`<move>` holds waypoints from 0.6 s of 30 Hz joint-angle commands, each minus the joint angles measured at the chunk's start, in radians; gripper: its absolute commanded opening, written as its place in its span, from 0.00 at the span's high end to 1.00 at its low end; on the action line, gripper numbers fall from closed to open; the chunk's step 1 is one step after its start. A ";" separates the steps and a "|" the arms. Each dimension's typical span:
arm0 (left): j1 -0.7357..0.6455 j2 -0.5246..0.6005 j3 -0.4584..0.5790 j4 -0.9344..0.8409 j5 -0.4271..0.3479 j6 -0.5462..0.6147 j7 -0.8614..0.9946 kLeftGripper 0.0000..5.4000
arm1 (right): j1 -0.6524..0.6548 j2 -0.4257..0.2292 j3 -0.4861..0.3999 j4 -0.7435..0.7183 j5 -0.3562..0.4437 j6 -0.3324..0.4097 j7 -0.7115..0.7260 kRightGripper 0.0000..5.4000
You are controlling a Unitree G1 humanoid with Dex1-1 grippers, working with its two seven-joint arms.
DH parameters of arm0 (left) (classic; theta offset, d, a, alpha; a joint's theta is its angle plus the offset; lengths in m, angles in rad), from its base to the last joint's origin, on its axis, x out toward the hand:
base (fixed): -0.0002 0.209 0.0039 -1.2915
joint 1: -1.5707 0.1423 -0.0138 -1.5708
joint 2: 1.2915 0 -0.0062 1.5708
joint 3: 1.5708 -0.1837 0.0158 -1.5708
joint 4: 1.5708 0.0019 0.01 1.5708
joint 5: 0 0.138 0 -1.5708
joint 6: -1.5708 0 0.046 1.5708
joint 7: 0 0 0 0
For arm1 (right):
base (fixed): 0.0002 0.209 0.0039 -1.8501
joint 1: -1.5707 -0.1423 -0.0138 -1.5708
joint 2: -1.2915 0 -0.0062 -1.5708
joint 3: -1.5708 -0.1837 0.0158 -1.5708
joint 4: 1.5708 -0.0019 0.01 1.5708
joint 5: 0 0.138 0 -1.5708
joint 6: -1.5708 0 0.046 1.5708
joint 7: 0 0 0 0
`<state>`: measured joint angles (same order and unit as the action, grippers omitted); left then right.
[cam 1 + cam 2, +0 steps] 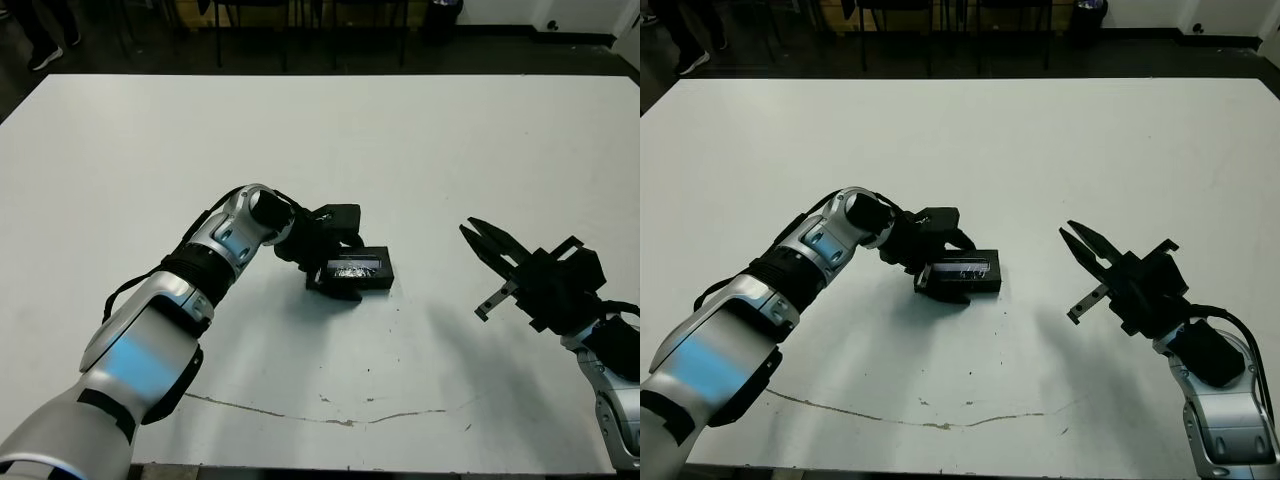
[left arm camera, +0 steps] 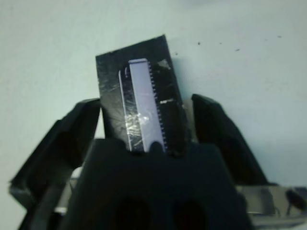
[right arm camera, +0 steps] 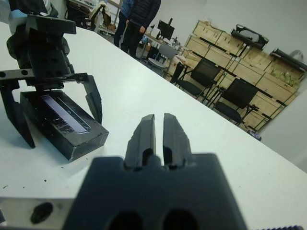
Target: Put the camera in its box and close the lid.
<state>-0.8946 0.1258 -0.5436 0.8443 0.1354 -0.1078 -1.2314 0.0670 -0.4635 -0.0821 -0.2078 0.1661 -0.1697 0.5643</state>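
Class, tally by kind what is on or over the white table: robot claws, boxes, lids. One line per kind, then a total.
Claws: 2, the left claw open astride the box, the right claw shut, off to the side
Boxes: 1, black box
Lids: 1, the lid with a silvery patch, lying on the box
Total: 4

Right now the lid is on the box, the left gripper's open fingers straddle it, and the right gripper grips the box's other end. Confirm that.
One part is wrong. The right gripper grips nothing: it is shut and hangs apart from the box, as the right eye view shows. The lid is on, and the left gripper straddles the box with open fingers.
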 commanded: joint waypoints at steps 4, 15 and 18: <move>0.103 -0.006 -0.052 0.039 0.062 -0.002 0.001 0.00 | 0.014 -0.005 0.001 -0.003 -0.006 0.023 -0.004 1.00; 0.135 0.071 0.016 -0.028 0.006 -0.018 -0.015 0.00 | 0.023 -0.001 0.002 -0.016 0.005 0.055 -0.006 1.00; 0.159 0.124 0.054 -0.099 -0.030 0.006 -0.030 0.00 | 0.020 0.002 0.003 -0.006 0.002 0.035 -0.004 1.00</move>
<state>-0.7984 0.1983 -0.4781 0.7385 0.0708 -0.1315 -1.2423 0.0810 -0.4627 -0.0815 -0.2251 0.1702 -0.1372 0.5617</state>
